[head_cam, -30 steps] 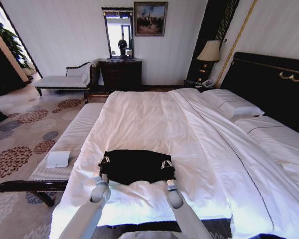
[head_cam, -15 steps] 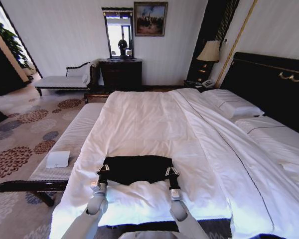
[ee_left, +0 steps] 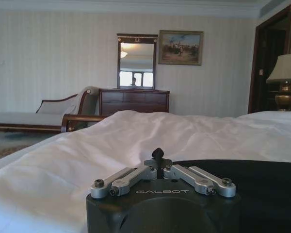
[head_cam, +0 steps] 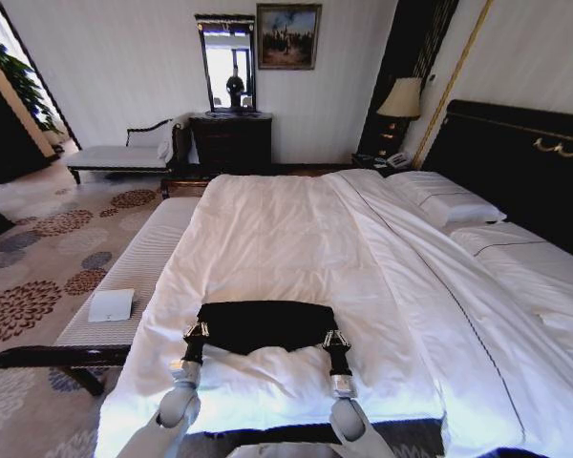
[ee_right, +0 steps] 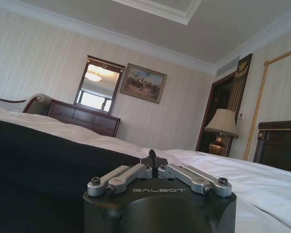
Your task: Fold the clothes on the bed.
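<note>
Both arms have drawn back nearer; left tool (head_cam: 197, 333) and right tool (head_cam: 335, 338) pinch the crosswise-lying T-shirt (head_cam: 263, 324).

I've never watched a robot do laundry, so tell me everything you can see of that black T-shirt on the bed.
The black T-shirt looks like soft matte cloth, lying as a flat, wide dark band near the foot edge of the white bed. No lettering is visible. The left gripper is shut on its near left corner, and the right gripper is shut on its near right corner.

Both arms reach forward in parallel, the left claw (head_cam: 197, 331) and right claw (head_cam: 335, 339) pinched closed.
</note>
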